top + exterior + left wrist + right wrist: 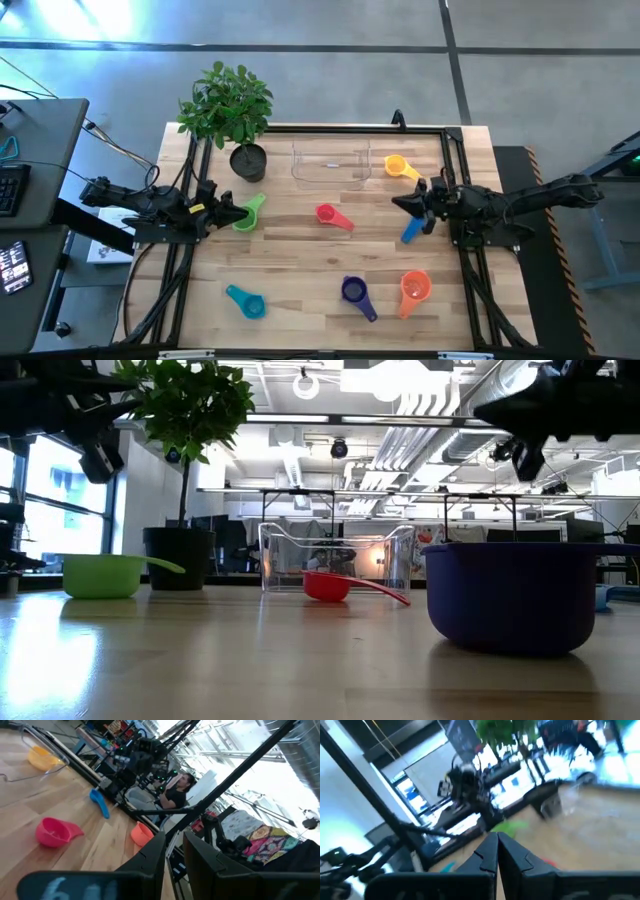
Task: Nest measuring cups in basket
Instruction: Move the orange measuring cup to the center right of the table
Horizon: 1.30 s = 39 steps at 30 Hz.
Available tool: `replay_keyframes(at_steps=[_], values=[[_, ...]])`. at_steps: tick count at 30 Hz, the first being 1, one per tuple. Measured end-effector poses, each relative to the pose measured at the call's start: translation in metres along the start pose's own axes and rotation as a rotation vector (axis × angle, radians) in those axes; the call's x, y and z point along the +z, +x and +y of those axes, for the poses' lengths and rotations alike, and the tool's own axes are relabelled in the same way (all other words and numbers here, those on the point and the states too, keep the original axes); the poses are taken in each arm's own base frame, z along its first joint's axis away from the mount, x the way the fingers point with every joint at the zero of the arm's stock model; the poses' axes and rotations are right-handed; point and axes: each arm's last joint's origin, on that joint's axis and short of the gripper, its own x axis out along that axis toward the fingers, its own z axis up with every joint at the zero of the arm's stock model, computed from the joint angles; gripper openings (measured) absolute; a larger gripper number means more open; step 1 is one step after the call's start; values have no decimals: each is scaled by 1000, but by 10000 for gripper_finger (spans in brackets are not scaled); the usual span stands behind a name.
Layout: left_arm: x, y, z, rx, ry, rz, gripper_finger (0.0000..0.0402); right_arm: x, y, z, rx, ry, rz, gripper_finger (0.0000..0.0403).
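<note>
Clear basket [330, 165]: sits near the back edge of the table [300, 265], between the dark plant pot [248, 160] and the yellow cup [396, 166]. Yellow cup just beside the basket's right wall, out on the wood.

All 7 cups out on the table, each one alone:
- red cup [328, 214] in the middle, in front of the basket
- green cup [247, 217] on the left side, in front of the plant pot
- blue cup [411, 230] on the right side, in front of the yellow one
- teal cup [246, 301] near the front, on the left
- purple cup [354, 291] near the front, about in the middle
- orange cup [414, 288] just to the right of the purple one

Left gripper [238, 213]: hangs right at the green cup, seen from above. Fingers a little apart, with a thin gap between them. Holds nothing. Not touching the cup.

Right gripper [400, 204]: hangs between the yellow cup and the blue cup, pointing toward the middle of the table. Fingers pressed together at the tips. Holds nothing.

From table height: both arms dark and high up, above the cups. Purple cup big and close, red cup in front of the basket.

Beyond the table, in the left wrist view: a person [177, 790] sitting among desks and gear
</note>
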Motion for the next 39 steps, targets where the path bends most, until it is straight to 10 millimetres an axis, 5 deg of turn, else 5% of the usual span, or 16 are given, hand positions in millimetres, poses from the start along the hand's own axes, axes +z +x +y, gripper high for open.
replay_keyframes(at_steps=[16, 25, 33, 39], values=[[0, 0, 1, 32, 3, -20, 58, 102, 0, 52, -29, -303, -286, 100], [1, 0, 1, 38, -31, -31, 58, 170, -12, 90, 94, -435, -406, 108], [1, 0, 1, 40, 6, -30, 58, 217, 5, 123, 87, -568, -300, 108], [0, 0, 2, 42, 36, -28, 58, 228, 33, 135, -16, -624, -58, 108]])
